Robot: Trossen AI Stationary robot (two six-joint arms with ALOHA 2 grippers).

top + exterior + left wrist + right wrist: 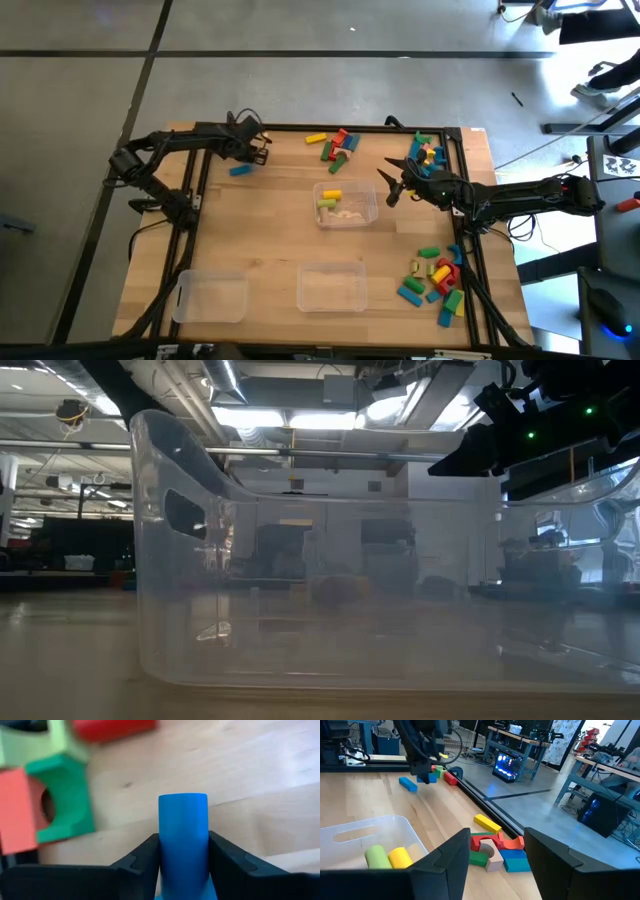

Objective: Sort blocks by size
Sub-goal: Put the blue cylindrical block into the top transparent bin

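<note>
Wooden table [270, 220] bears three clear trays [346, 204]; left fingers [140, 862] clamp one blue block [183, 840], right fingers [450, 855] apart, empty.

We see even, bright lighting in the high view; the table [270, 230] casts only soft shadows. In the low view, ceiling lights [300, 415] glare at upper centre, and the clear tray [200, 610] hazes the room behind it. In the left wrist view, blocks [60, 805] at upper left are blurred.
</note>
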